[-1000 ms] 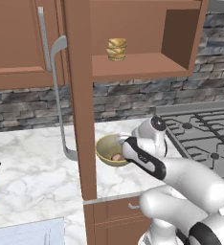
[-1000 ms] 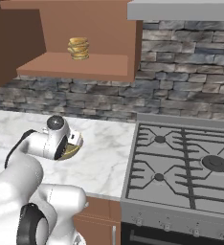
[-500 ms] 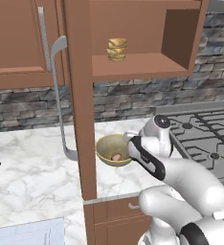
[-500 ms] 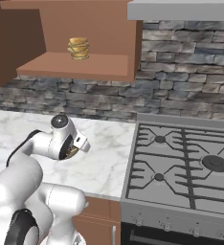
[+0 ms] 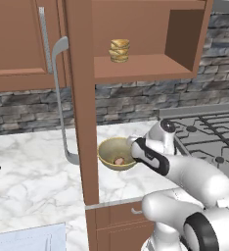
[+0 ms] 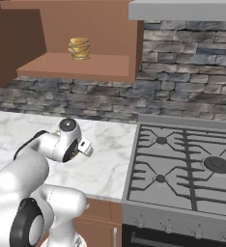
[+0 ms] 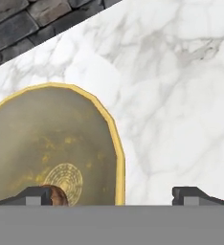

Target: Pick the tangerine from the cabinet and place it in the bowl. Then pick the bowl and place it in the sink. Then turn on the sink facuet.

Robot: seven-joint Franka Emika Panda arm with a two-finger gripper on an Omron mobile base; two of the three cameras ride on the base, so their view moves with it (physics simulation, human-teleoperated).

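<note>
**Resting in the bowl: tangerine down, fingers spread over the rim**

Sitting at the bottom of the bowl (image 5: pixel 115 154) is the tangerine (image 5: pixel 119 161), a small orange-brown shape against the gold-olive inside. The bowl stands on the white marble counter (image 5: pixel 33 171), just to the 3 o'clock side of the open cabinet (image 5: pixel 82 98) door edge in the left base view, with the stove (image 6: pixel 182 169) well off toward 3 o'clock.

From the hand camera the gripper (image 7: pixel 114 194) has its two dark fingertips (image 7: pixel 35 194) spread wide apart and released, nothing between them. One tip lies over the bowl's inside, right beside the tangerine (image 7: pixel 59 195) (only a sliver of it peeks out there), and the other lies over bare marble, so the rim (image 7: pixel 117 158) runs between them.

On the cabinet shelf, toward 12 o'clock from the bowl, stands a stack of tan bread-like rings (image 5: pixel 119 50). The long curved grey bar handle (image 5: pixel 60 98) hangs on the door, at 9 o'clock from the bowl.
</note>
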